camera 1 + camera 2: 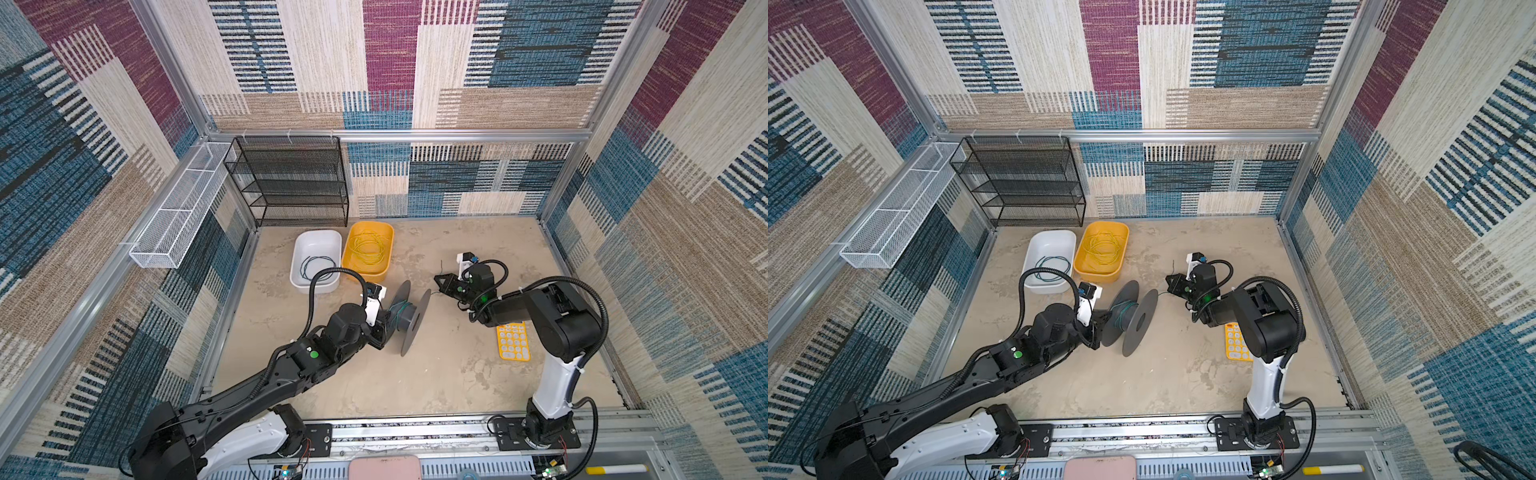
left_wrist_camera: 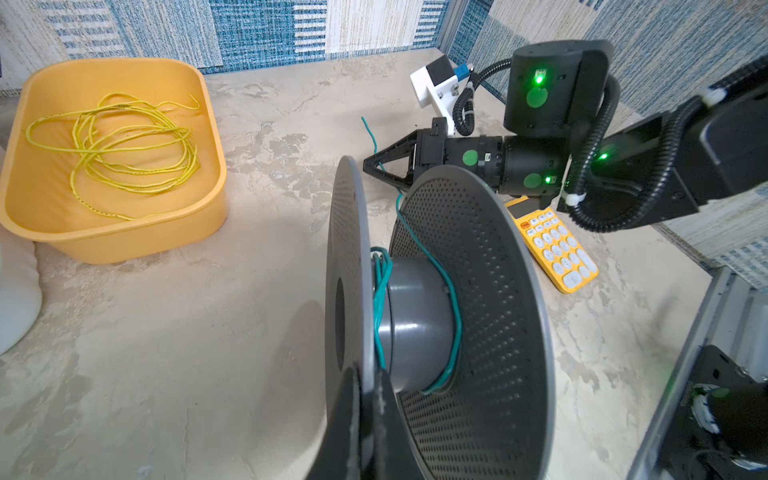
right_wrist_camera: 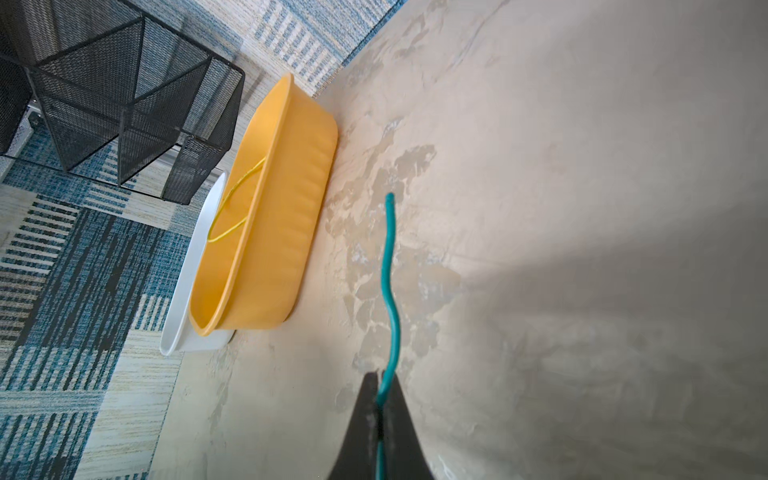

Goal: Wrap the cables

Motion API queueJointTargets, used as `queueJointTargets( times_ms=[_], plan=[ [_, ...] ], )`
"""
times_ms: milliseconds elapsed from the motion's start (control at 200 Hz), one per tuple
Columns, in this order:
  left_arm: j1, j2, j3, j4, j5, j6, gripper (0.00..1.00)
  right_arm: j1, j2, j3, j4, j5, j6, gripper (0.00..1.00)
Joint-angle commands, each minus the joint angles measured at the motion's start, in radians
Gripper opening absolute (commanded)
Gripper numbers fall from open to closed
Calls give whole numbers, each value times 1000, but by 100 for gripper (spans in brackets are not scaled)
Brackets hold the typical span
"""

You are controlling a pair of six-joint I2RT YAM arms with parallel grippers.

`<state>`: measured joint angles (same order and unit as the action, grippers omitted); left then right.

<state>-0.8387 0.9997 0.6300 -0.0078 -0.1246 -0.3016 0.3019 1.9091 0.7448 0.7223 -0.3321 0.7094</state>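
While looking at the spool [image 2: 419, 328], see a few green wire [image 2: 380, 291] turns round its middle. Gripped at the near disc's rim by the left gripper [image 2: 368, 399], pressed shut. Pinched tight by the right gripper [image 3: 380, 384], just past the far disc: the same wire, stretching sideways from spool to jaws, short end poking beyond. Nearer for more winding: right arm. Not yet wound: yellow wire [image 1: 368, 249] in yellow tub [image 1: 365, 275], dark wire [image 1: 318, 267] in white tub [image 1: 296, 259].
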Motion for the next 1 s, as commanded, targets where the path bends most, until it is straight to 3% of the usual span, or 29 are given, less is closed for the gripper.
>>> queueJointTargets(
  times_ms=[0,651,811,997],
  plan=[
    [9,-14,19,11,2,-58,0,2,4,-18,10,163,-33,0],
    [57,37,103,149,-27,-132,0,116,41,-21,-48,207,16,0],
    [55,61,86,121,4,-107,0,118,44,-32,-42,209,35,0],
    [15,66,85,-40,-19,-36,0,117,54,-11,-49,206,51,0]
  ],
)
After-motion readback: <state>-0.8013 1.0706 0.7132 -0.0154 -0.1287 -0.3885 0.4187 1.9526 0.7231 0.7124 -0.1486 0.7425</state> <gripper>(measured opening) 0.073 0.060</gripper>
